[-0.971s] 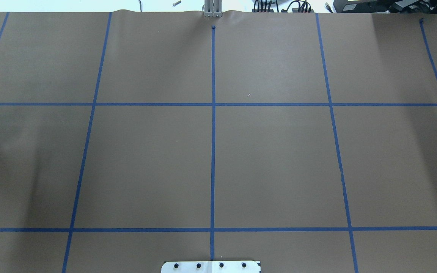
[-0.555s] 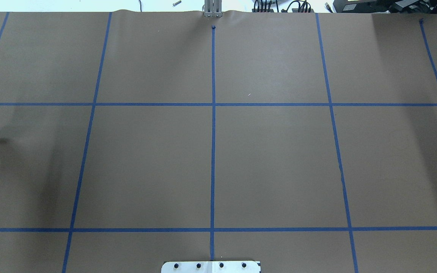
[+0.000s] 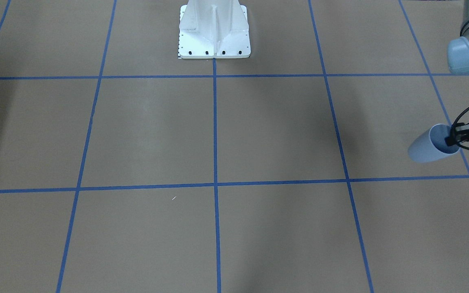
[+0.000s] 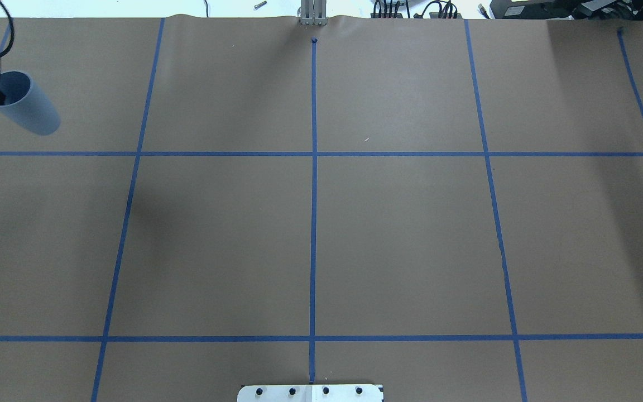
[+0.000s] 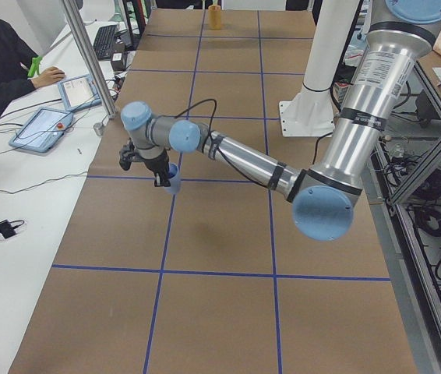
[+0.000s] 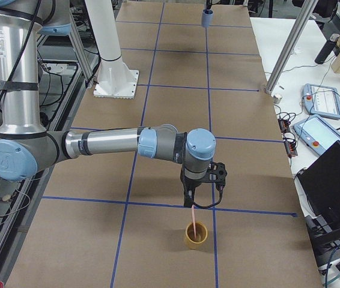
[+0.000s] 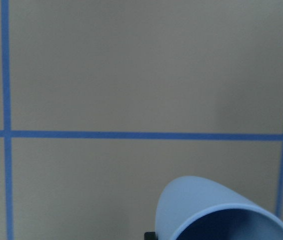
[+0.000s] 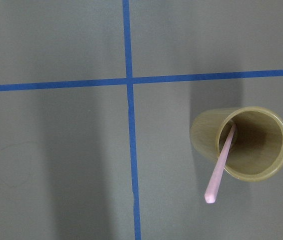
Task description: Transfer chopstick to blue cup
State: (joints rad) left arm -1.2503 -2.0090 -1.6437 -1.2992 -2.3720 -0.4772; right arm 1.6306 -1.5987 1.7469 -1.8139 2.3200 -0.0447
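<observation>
blue cup (image 3: pixel 426 149) aloft far left, left gripper (image 3: pixel 449 141) pinching rim, mouth free; chopstick (image 8: pixel 220 165) in ochre cup (image 8: pixel 204 132) under right gripper (image 6: pixel 201 201), fingers: cannot tell.

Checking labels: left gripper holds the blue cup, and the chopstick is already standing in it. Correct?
Not quite. The left gripper does hold the blue cup, but the chopstick is not in it. It stands in the yellow cup, leaning on its rim. The right wrist view shows this.
</observation>
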